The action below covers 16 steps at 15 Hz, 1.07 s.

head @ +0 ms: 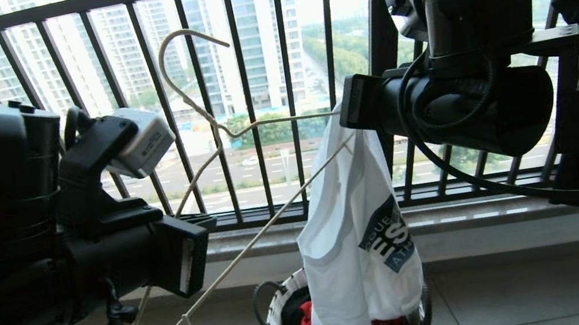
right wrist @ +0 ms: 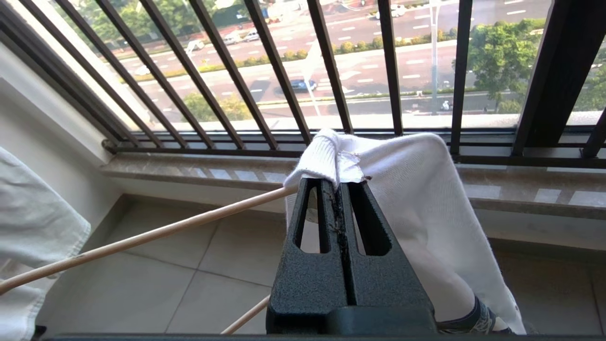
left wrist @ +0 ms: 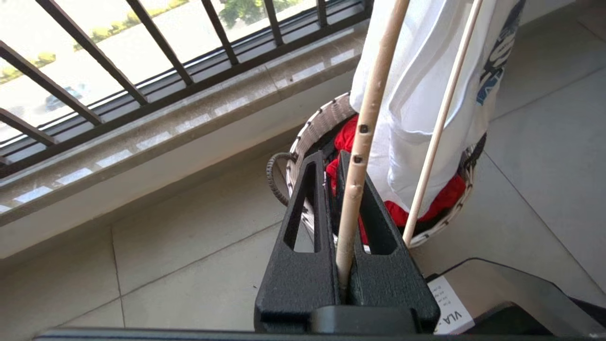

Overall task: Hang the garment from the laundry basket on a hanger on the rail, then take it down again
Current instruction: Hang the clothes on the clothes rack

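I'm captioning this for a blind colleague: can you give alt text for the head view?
The right claw holds up a white T-shirt over a laundry basket, while the left claw grips a thin cream hanger tilted beside it, before a black window railing.

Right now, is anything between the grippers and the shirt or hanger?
No. The right gripper already pinches the shirt, and the left gripper is shut on the hanger, one end inside the shirt.

Black barred railing [head: 234,107] spans the window opening; daylight through it. Beyond the railing: tall apartment blocks [head: 252,34], trees, a multi-lane road [right wrist: 331,80] with cars. Below the railing: polished stone sill [head: 472,215], then pale tiled floor [head: 519,294].
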### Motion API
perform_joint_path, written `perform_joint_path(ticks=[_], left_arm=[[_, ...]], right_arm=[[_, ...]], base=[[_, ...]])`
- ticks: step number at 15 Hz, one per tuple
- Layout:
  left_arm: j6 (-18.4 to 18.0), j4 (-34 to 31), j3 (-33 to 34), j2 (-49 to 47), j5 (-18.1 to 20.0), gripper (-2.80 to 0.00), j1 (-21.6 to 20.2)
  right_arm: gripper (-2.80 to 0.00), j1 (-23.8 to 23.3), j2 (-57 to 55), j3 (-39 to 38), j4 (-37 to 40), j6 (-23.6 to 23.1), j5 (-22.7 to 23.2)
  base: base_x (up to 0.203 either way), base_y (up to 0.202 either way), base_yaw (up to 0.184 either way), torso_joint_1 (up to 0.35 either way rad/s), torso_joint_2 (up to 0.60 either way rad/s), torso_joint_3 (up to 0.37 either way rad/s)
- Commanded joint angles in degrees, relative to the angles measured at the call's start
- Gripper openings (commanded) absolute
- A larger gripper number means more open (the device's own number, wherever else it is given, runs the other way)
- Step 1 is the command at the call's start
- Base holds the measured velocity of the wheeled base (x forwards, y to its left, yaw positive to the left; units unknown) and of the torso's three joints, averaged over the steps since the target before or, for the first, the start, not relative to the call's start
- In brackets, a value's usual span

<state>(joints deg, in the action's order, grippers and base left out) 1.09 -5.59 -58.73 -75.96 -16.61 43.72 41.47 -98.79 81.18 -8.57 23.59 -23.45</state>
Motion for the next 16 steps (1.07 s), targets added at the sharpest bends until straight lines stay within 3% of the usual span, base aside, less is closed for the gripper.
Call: perform_joint_path(ticks=[1, 3, 11, 16], left_arm=[[0.0, 3.4, 1.1, -3.3, -5.9, -2.8, 2.3], [0.1, 6.0, 1.1, -5.4, -10.5, -2.8, 2.5], [2.0, 10.1, 1.3, -8.2, -10.9, -2.8, 2.6], [2.4, 24.7, 3.7, -13.3, -11.2, -2.8, 3.1]], right_arm=[[-2.8, 0.5, 0.1, 1.0, -0.1, 0.1, -1.0], [-2.8, 0.5, 0.2, 1.9, 0.0, 0.1, -1.7], [-2.8, 7.0, -1.2, 9.3, 7.2, -0.7, -1.7], [-2.8, 9.1, -4.5, 14.9, 7.4, -3.2, -1.7]], base=[[0.0, 0.0, 0.0, 0.0, 0.0, 0.0], [0.0, 0.0, 0.0, 0.0, 0.0, 0.0], [0.0, 0.0, 0.0, 0.0, 0.0, 0.0], [0.0, 0.0, 0.0, 0.0, 0.0, 0.0]])
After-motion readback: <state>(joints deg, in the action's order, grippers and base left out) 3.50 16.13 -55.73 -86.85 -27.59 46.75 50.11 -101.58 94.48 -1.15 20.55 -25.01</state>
